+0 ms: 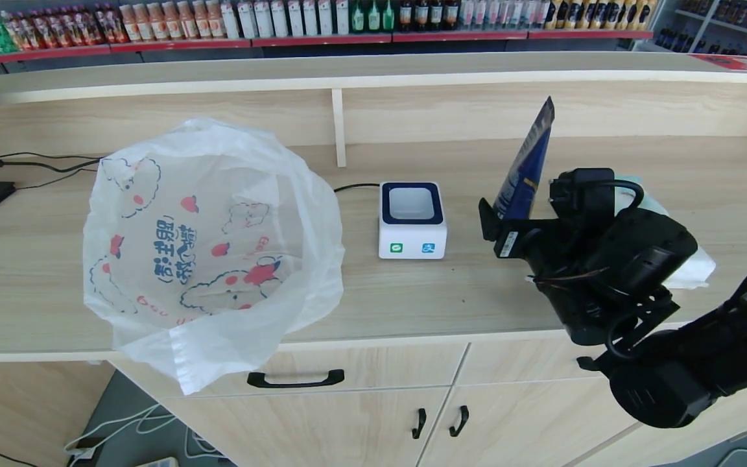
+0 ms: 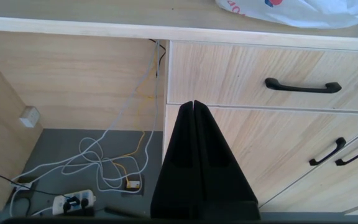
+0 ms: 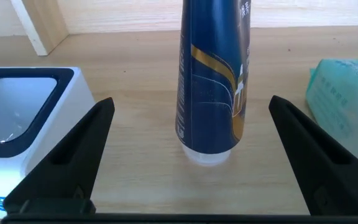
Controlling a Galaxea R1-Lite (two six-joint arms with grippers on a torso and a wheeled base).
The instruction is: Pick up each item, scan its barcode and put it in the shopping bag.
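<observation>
A dark blue tube (image 1: 526, 167) with gold lines stands cap-down on the wooden counter (image 1: 412, 285), right of the white barcode scanner (image 1: 412, 219). My right gripper (image 1: 500, 217) is open just in front of the tube (image 3: 211, 87), which stands in line with the gap between its fingers (image 3: 67, 158), untouched. A pale green soft pack (image 3: 347, 87) lies to the tube's right. The white shopping bag (image 1: 211, 246) stands open on the counter's left. My left gripper (image 2: 194, 134) is shut, raised in front of the cabinet.
The scanner's cable (image 1: 354, 187) runs left behind the shopping bag. A raised counter ledge (image 1: 373, 71) lies behind. Drawers and doors with black handles (image 1: 296, 378) are below the counter; cables and a power strip (image 2: 73, 200) lie on the floor.
</observation>
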